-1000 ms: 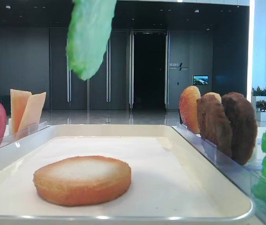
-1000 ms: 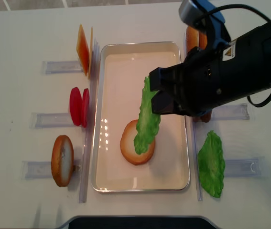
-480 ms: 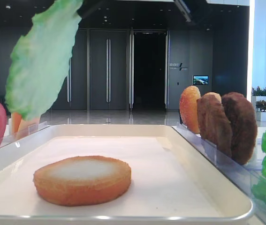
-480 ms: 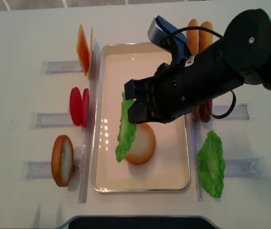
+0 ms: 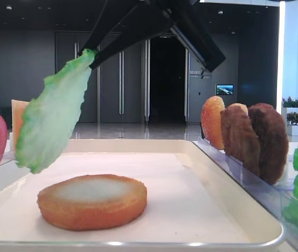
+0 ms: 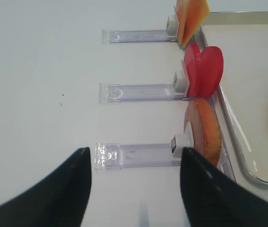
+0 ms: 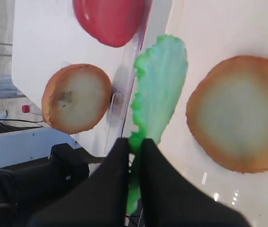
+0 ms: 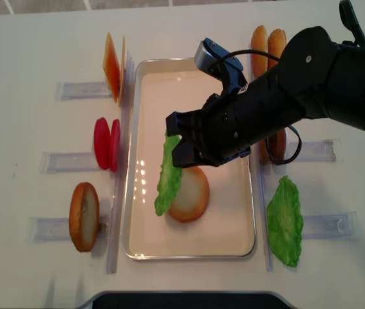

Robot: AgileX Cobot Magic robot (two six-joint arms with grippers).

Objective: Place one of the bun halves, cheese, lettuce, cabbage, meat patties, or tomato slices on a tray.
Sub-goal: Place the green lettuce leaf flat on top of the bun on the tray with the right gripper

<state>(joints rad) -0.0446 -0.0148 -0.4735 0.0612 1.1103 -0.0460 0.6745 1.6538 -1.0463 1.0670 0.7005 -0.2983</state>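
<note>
Behind the work surface we see a large, dim hall with dark grey wall panels [image 5: 28, 73] and tall double doors fitted with long vertical metal handles [image 5: 121, 79]. Between them a doorway [image 5: 167, 79] opens into blackness. Small round lights [image 5: 9, 8] dot the dark ceiling. The floor [image 5: 133, 131] is glossy and pale grey, reflecting the doors. On the right wall we notice a small lit screen [image 5: 224, 90], and further right a bright white column [image 5: 281, 52] beside daylight-filled glazing. White planters with green leafy plants [image 5: 295, 102] stand there. From above, we see a plain white tabletop [image 8: 34, 77] under even light.
</note>
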